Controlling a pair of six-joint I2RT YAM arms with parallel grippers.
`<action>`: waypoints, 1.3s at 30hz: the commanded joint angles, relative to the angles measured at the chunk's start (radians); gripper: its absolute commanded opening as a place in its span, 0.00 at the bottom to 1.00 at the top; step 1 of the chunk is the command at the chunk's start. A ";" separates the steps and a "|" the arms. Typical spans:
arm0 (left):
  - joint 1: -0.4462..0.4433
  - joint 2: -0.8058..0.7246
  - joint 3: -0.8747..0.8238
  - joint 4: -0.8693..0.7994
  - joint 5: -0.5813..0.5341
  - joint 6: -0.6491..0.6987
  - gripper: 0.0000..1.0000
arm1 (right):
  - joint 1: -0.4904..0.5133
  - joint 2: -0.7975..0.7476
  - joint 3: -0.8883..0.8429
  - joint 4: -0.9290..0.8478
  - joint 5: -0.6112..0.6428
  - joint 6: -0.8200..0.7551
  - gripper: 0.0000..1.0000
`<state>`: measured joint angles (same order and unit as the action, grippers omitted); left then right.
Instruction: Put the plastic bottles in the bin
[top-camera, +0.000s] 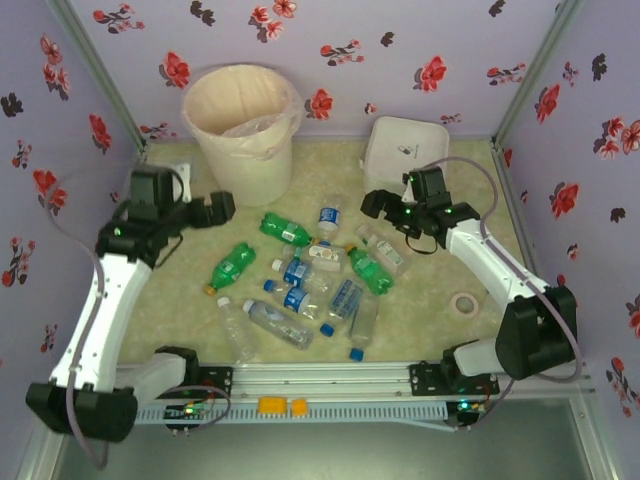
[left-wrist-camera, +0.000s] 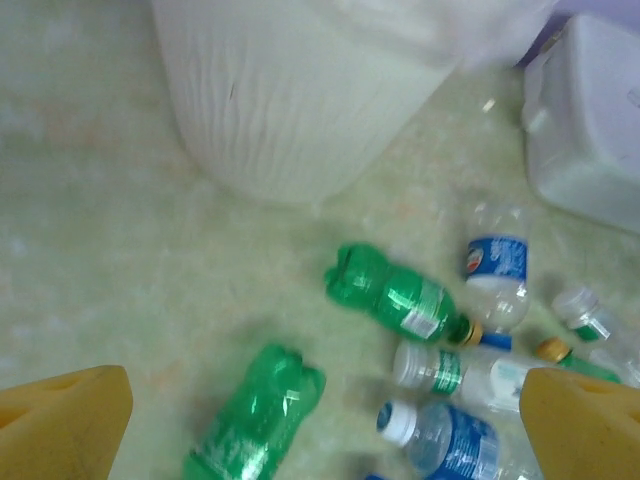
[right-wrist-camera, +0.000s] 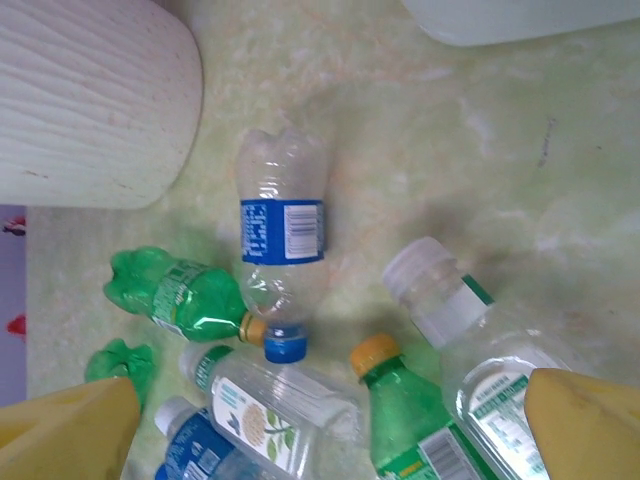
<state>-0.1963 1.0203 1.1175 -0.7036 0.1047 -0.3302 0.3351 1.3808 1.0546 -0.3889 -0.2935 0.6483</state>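
Note:
Several crushed plastic bottles (top-camera: 310, 280), clear and green, lie scattered mid-table. The cream bin (top-camera: 243, 130) with its pale bag stands at the back left. My left gripper (top-camera: 222, 208) hangs open in front of the bin's base, nothing between its yellow pads (left-wrist-camera: 65, 425). Below it lie two green bottles (left-wrist-camera: 255, 415) (left-wrist-camera: 395, 292), and the bin wall (left-wrist-camera: 290, 100) rises ahead. My right gripper (top-camera: 375, 203) hovers open over the pile's far right side. Under it are a clear blue-labelled bottle (right-wrist-camera: 282, 235) and an orange-capped green bottle (right-wrist-camera: 400, 410).
A flat white lidded box (top-camera: 403, 152) sits at the back right, close behind the right gripper. A tape roll (top-camera: 462, 303) lies near the right arm's base. Floral walls close in three sides, and a metal rail (top-camera: 330, 380) runs along the front.

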 joint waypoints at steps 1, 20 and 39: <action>-0.002 -0.093 -0.183 0.132 -0.019 -0.147 1.00 | 0.015 0.031 -0.007 0.105 -0.038 0.074 1.00; -0.021 0.084 -0.463 0.274 -0.030 -0.150 1.00 | 0.099 0.121 0.032 0.127 -0.062 0.146 1.00; -0.094 0.370 -0.363 0.277 -0.150 -0.155 0.98 | 0.111 0.125 0.031 0.117 -0.032 0.141 1.00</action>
<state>-0.2844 1.3636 0.7177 -0.4118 0.0170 -0.4877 0.4397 1.5002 1.0599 -0.2588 -0.3504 0.7872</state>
